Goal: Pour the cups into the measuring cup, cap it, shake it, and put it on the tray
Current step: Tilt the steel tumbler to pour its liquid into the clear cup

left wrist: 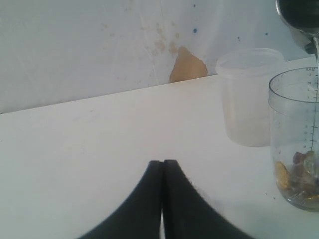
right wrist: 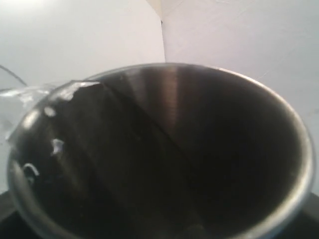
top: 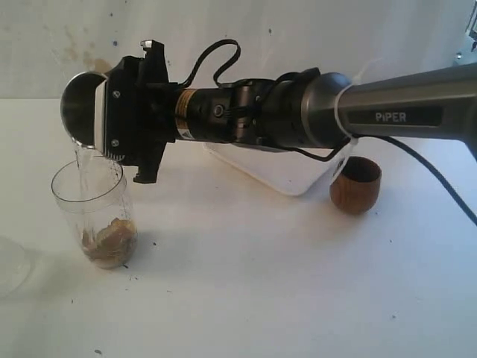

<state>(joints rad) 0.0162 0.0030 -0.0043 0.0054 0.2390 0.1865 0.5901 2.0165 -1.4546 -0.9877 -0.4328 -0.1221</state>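
My right gripper [top: 104,112] reaches across to the left and is shut on the steel tumbler [top: 77,108], which is tipped on its side. A thin stream of clear liquid [top: 86,160] runs from its rim into the clear measuring cup [top: 93,212], which stands upright with brown bits [top: 110,239] at its bottom. The right wrist view looks straight into the tumbler's dark inside [right wrist: 164,149]. The wooden cup [top: 356,184] stands upright at the right, beside the white tray [top: 298,177]. My left gripper [left wrist: 162,162] is shut and empty, well above the table, with the measuring cup [left wrist: 296,144] and the tumbler's rim [left wrist: 299,17] off to one side.
A frosted plastic cup [left wrist: 249,97] stands just beside the measuring cup. The right arm [top: 387,112] spans the scene above the tray, which it partly hides. A pale wall runs behind the white table [top: 261,283].
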